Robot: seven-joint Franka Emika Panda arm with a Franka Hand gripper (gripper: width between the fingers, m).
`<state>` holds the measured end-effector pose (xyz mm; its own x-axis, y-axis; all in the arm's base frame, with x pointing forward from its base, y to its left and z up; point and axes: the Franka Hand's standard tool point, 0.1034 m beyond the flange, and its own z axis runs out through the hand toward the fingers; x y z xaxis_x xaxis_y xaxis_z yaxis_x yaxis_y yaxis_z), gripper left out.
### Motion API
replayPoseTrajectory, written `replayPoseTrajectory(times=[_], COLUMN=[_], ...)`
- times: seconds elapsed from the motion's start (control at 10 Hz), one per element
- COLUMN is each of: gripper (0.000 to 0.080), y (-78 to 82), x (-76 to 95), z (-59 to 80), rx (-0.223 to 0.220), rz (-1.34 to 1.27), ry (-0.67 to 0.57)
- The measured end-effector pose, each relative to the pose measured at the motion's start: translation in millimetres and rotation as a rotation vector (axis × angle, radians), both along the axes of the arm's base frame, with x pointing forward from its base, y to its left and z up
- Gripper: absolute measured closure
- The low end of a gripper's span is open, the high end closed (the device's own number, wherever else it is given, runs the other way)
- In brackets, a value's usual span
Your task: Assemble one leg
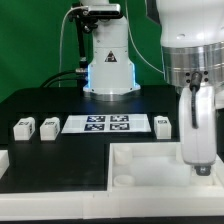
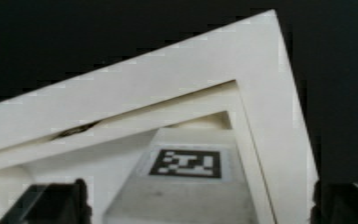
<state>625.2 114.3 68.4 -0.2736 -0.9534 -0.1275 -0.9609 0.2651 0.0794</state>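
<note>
Three legs show in the exterior view: two small white blocks (image 1: 22,128) (image 1: 48,127) at the left of the marker board and one (image 1: 163,125) at its right. A fourth leg shows in the wrist view. The large white square tray-like piece (image 1: 140,168) lies at the front. My gripper (image 1: 198,158) hangs over that piece's right part, over the fourth leg. In the wrist view my gripper (image 2: 204,198) is open and empty, with its dark fingers (image 2: 55,203) far apart. Below it lie the tray piece's corner rim (image 2: 176,75) and a tag (image 2: 194,163) on the leg's side.
The marker board (image 1: 105,124) lies in the middle of the black table. The robot base (image 1: 108,65) stands behind it. A white part (image 1: 4,158) sits at the exterior view's left edge.
</note>
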Motion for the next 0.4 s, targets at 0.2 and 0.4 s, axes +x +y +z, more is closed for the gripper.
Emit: replayPoseTrajectory(times=[0.2, 0.4], gripper=[0.0154, 0.0151], y=[4.3, 5.5], x=[-12.5, -16.3], z=[12.2, 12.4], rx=[0.018, 0.021], rz=[0.049, 0.054], ry=[0.001, 0.014])
